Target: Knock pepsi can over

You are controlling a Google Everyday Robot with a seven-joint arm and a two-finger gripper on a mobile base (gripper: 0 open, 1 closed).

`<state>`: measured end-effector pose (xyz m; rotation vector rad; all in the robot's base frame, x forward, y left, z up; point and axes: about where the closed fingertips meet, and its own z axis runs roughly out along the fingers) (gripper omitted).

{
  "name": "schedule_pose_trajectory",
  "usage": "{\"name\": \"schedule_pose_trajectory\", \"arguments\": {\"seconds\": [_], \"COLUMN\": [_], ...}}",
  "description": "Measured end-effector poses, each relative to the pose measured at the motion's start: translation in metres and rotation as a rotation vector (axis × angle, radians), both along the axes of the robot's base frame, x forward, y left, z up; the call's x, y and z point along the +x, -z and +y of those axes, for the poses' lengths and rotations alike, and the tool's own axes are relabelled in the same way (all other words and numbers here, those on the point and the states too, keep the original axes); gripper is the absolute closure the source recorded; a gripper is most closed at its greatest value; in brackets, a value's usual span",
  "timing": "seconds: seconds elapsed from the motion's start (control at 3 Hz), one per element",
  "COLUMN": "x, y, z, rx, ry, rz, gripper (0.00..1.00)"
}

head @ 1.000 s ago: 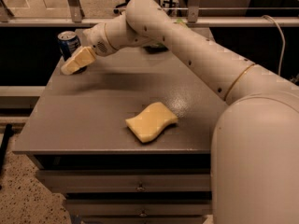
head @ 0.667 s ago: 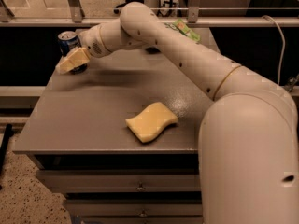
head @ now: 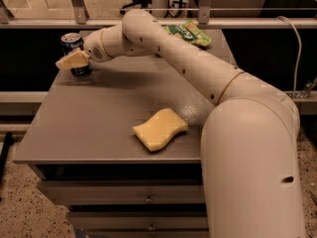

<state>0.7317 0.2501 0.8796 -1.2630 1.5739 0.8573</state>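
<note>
Slid left, the closing jaws are at the upright pepsi can (head: 73, 43); sponge (head: 160, 129) well apart.

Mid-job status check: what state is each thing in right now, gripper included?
pepsi can: upright at the far left corner of the table, not yet knocked over.
gripper: right in front of the can's middle; contact unclear.
yellow sponge: lying flat near the front edge.
green snack bag: lying flat at the far edge.
</note>
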Motion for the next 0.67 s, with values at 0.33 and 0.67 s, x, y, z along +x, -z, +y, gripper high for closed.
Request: {"name": "schedule_pose_trajectory", "arguments": {"seconds": [0.33, 0.67], "x": [0.001, -0.007], "y": [-0.003, -0.017], "z": [-0.014, -0.047], "rx": [0.006, -0.021], "ry": [0.033, 0.058], "rz": [-0.007, -0.032], "gripper": [0.61, 0.83]}}
